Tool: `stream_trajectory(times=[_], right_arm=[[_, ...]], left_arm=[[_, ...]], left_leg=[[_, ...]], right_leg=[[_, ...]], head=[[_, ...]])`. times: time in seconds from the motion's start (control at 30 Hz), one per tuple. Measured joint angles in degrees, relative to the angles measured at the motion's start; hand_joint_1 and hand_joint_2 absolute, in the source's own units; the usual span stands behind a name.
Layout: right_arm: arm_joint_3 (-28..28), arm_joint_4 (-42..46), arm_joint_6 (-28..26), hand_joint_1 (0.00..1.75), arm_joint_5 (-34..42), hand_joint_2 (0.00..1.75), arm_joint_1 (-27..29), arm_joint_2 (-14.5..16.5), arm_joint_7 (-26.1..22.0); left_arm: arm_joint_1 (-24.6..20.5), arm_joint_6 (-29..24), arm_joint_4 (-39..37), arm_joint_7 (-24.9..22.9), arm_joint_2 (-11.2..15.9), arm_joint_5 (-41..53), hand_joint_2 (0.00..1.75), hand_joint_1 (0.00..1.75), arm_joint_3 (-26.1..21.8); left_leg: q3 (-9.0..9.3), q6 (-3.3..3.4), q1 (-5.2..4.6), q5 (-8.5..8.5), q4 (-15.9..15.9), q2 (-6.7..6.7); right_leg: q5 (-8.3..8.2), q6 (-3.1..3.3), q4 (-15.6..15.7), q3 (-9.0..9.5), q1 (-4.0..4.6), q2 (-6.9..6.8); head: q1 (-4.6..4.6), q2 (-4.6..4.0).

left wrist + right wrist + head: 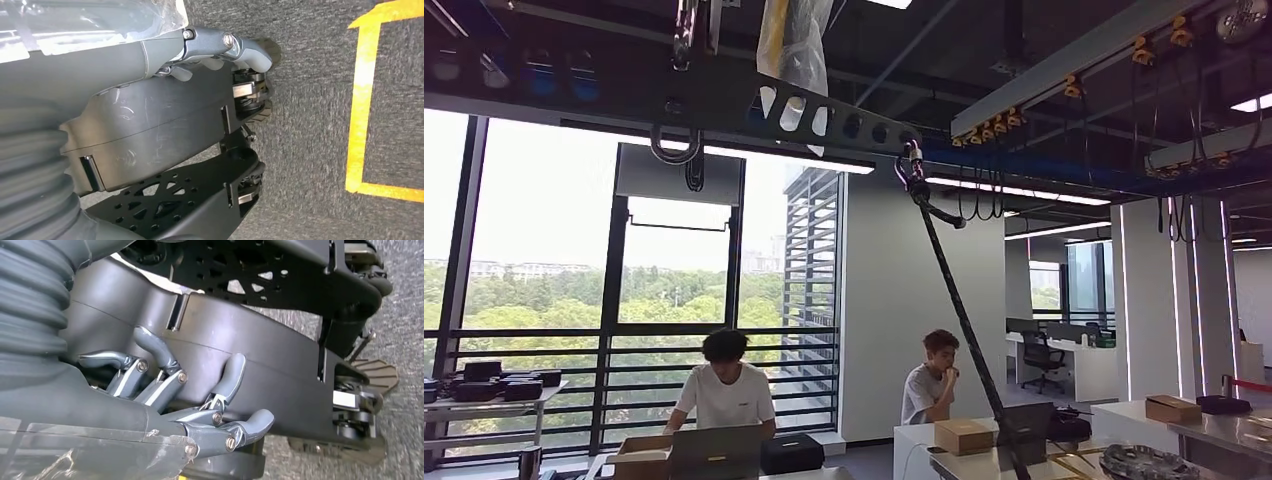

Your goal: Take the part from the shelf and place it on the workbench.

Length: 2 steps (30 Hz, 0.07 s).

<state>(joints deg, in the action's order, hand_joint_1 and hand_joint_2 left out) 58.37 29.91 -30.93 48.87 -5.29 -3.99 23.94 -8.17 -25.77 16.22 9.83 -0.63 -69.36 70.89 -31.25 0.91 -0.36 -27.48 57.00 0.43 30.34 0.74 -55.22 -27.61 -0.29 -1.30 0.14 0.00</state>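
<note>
My head looks high across the room. At the far left stands a grey shelf (484, 402) with several dark parts (496, 380) on its top level. A metal workbench (1224, 432) shows at the lower right, with a dark round piece (1149, 462) beside it. My left hand (220, 47) hangs at my side over the carpet, fingers stretched out and holding nothing. My right hand (200, 390) also hangs down, its fingers spread and loosely bent around nothing.
Two people sit at desks ahead, one behind a laptop (724, 390) and one beside a cardboard box (932, 380). A black tether (964, 320) slants down from the overhead rail (824, 115). Yellow tape (362, 100) marks the grey carpet.
</note>
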Motion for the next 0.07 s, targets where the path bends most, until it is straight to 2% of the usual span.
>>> stream_trajectory(times=[0.07], right_arm=[[0.70, -0.30, -0.60, 0.00, -0.09, 1.75, -0.21, -0.12, -0.31]], left_arm=[[0.00, -0.04, 0.00, 0.03, 0.00, -0.05, 1.75, 0.00, -0.01]], left_leg=[[0.01, 0.03, 0.00, 0.03, 0.00, 0.00]], right_leg=[[-0.02, -0.03, 0.00, 0.00, 0.01, 0.00]], head=[[0.03, 0.00]])
